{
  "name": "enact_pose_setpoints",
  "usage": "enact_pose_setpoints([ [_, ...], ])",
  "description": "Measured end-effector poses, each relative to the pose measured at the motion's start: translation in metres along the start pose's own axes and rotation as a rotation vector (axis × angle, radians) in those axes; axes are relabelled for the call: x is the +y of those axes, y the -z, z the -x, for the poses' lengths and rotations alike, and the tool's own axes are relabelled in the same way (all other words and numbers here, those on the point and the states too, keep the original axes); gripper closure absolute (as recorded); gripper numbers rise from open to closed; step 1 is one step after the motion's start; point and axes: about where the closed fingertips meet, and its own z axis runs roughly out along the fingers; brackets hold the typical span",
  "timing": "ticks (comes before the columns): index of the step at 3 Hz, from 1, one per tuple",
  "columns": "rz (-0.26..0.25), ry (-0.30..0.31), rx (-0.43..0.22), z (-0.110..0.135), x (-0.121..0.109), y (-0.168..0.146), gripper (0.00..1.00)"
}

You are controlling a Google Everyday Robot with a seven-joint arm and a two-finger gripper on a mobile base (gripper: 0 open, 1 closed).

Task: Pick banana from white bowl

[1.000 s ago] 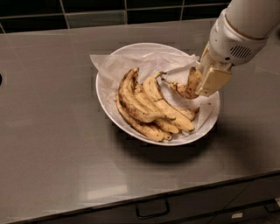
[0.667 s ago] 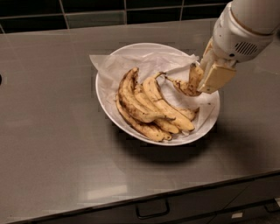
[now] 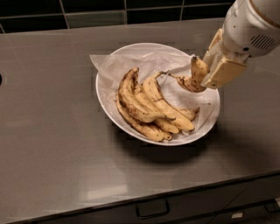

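Well, the grasp looks made, and lifting out is the step in hand.
In the camera view, the end effector pinches the banana over the right side of the white bowl, apart from the bunch. Next, I'd say, it needs a steady rise clear of the rim, above the table.

Looks like a kitchen, pretty sure. Grey countertop with dark wall tiles behind, handled drawers under the front edge. Gripper over the white bowl's right side, pinching the banana.
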Motion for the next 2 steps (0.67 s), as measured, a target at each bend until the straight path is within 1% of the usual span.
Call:
enact_pose_setpoints([
  [1,-0.010,0.031,-0.035,0.0086,0.0046,0.0117,1.00],
  [2,-0.010,0.033,-0.038,0.0093,0.0049,0.0121,1.00],
])
